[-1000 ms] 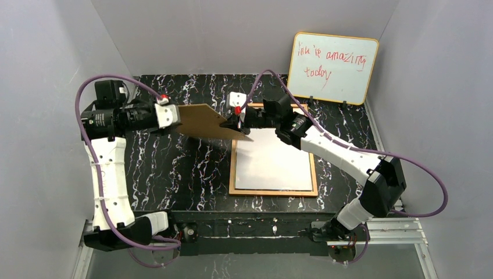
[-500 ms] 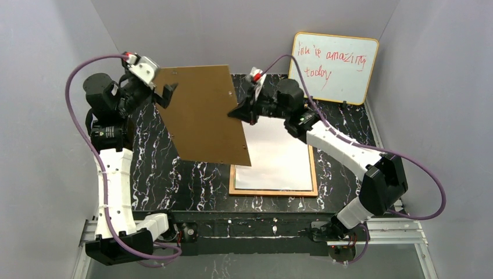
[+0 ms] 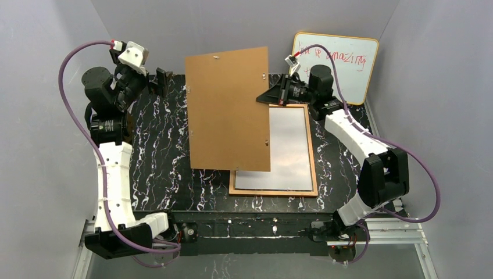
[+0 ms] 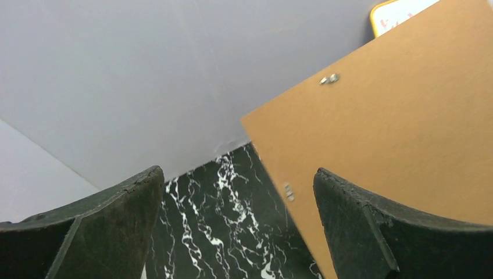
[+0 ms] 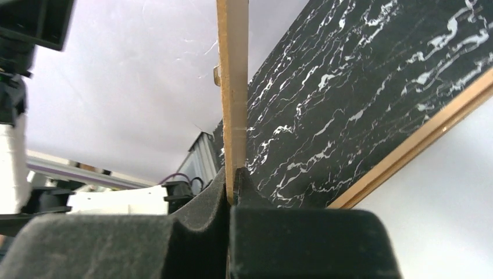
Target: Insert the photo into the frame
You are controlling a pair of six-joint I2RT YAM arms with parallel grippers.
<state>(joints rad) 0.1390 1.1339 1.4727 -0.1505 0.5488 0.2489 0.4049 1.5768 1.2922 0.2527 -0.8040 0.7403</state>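
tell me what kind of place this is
Probably a robotics lab test booth: plain grey walls box in a black marbled table, two robot arms are mounted at its near edge, and a whiteboard leans behind.

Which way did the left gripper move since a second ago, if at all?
Yes: the left gripper released the backing board and backed toward the table's rear-left corner.

one frame (image 3: pixel 273 192), one backing board (image 3: pixel 228 110), one whiteboard (image 3: pixel 356 72)
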